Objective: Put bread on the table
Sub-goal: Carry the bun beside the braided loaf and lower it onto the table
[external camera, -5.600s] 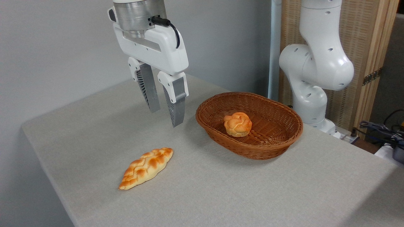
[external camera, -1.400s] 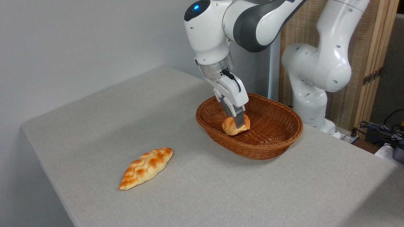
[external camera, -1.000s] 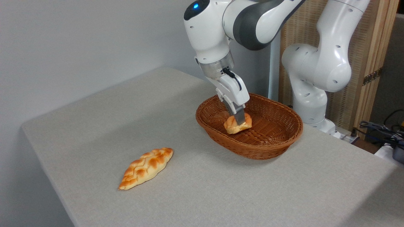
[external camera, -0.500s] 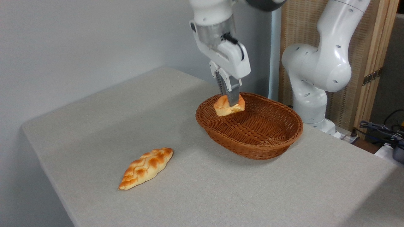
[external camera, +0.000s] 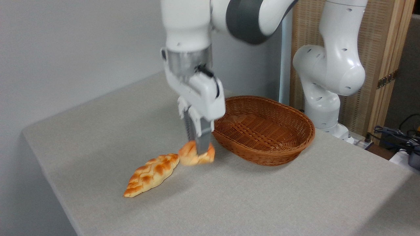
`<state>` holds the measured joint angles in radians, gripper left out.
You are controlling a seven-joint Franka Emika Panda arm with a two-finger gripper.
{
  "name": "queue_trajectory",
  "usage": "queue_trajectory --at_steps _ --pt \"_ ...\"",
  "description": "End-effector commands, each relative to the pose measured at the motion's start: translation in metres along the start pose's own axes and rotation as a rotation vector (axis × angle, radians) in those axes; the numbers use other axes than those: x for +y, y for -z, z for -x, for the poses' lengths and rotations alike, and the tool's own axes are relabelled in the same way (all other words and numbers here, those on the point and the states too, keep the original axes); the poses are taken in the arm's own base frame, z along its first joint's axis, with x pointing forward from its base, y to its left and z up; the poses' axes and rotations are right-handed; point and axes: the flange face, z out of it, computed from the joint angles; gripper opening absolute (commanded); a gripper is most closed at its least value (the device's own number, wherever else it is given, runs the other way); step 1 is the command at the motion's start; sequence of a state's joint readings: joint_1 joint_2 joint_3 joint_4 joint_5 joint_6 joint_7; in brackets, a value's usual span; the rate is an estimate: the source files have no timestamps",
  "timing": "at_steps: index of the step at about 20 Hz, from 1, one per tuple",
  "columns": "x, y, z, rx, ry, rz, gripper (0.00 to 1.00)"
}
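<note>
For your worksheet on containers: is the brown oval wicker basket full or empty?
Empty: the brown oval wicker basket shows only bare woven floor inside.

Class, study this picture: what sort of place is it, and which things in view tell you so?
Probably a robotics lab or test room, not a kitchen. A white robot arm is mounted beside a plain grey table, cables trail at the right edge, and its pincer carries a bread.

A robotics lab: a white Franka arm (external camera: 328, 65) bolted beside a grey cloth-covered tabletop (external camera: 262, 203), loose cables (external camera: 393, 134) at right, bare grey wall (external camera: 65, 49) behind.
</note>
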<state>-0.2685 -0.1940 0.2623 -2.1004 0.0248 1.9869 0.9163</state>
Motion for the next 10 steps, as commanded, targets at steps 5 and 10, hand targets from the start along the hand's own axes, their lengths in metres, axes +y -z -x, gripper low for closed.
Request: queue_trajectory --at_steps 5,10 --pt "-0.017 -0.032 -0.015 -0.021 -0.012 -0.030 1.00" --pt "-0.013 -0.048 -0.012 -0.045 -0.016 -0.006 1.00"
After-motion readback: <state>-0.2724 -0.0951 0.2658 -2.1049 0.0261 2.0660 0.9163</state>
